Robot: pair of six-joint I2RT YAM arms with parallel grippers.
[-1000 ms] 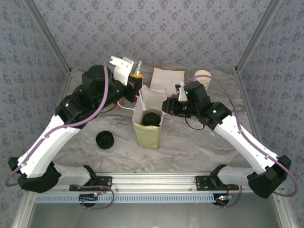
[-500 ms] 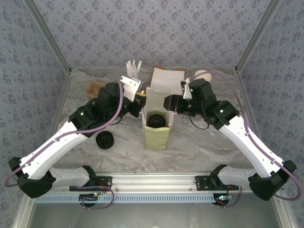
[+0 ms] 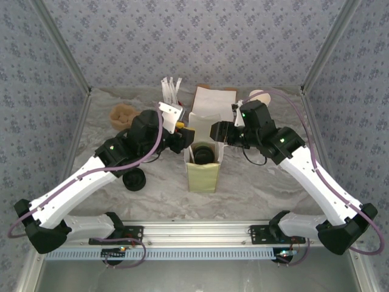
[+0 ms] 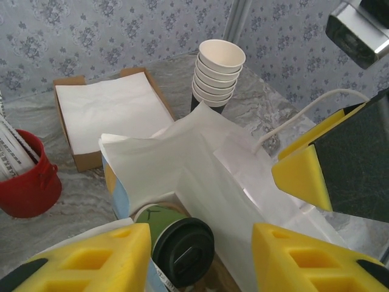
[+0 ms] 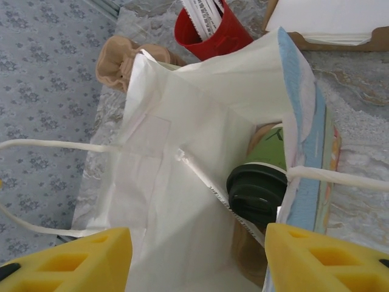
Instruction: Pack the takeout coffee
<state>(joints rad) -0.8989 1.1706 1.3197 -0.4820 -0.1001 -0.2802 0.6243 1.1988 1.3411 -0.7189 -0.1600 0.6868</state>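
The takeout coffee [image 3: 203,156], a green cup with a black lid, lies tilted inside the white paper bag [image 3: 202,175] at the middle of the table. Looking down from the left wrist, I see its lid [image 4: 183,250] deep in the bag [image 4: 200,158]. My left gripper [image 4: 200,243] hovers open over the bag's mouth, its yellow pads [image 4: 91,258] wide apart and holding nothing. My left gripper [image 3: 182,136] is at the bag's left rim. My right gripper [image 3: 218,132] is at the right rim, also open [image 5: 197,255], with the cup [image 5: 270,155] low in the bag [image 5: 176,140].
Behind the bag are a red holder [image 4: 24,179] of white sticks, a cardboard tray of napkins [image 3: 213,100] and a stack of paper cups [image 3: 260,97]. Black lids [image 3: 134,179] sit on the table under my left arm. A brown bundle [image 3: 121,114] lies back left.
My left gripper came down from the back to the bag's left rim and opened. The bag with the coffee shifted a little right. My right gripper widened.
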